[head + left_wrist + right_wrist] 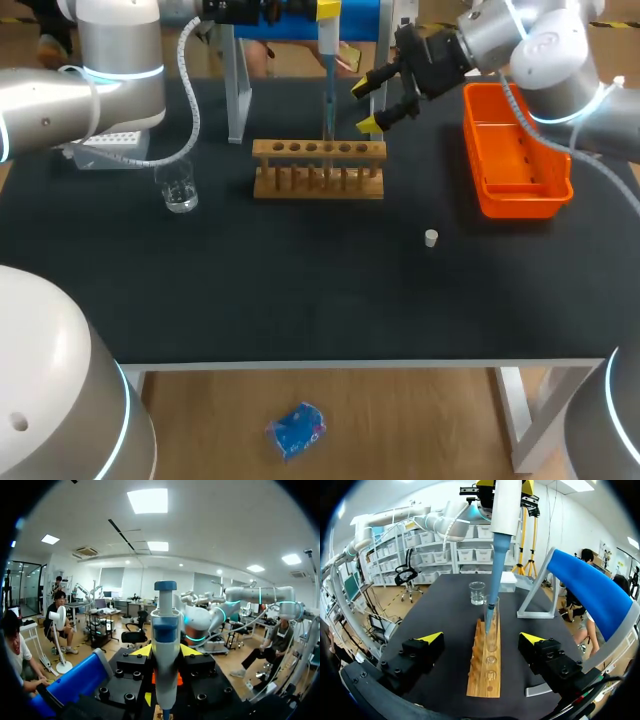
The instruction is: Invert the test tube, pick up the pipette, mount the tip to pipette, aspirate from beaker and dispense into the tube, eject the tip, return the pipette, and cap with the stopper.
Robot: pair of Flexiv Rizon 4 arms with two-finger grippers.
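Observation:
My left gripper [327,10] is shut on the white and blue pipette [327,75], which hangs upright over the wooden rack [318,170]. In the left wrist view the pipette [165,645] stands between the yellow fingertips [142,651]. Its blue tip [491,611] reaches down into the mouth of the clear test tube [492,630], which stands upright in the rack [485,677]. My right gripper [366,106] is open just right of the rack's far side; in its own view the right gripper [481,638] straddles the rack's near end. The beaker [180,190] stands left of the rack. A small white stopper [430,237] lies on the mat.
An orange bin [515,150] stands at the right edge of the table. The white tip box [108,148] sits at the back left under my left arm. The blue-topped pipette stand [240,90] rises behind the rack.

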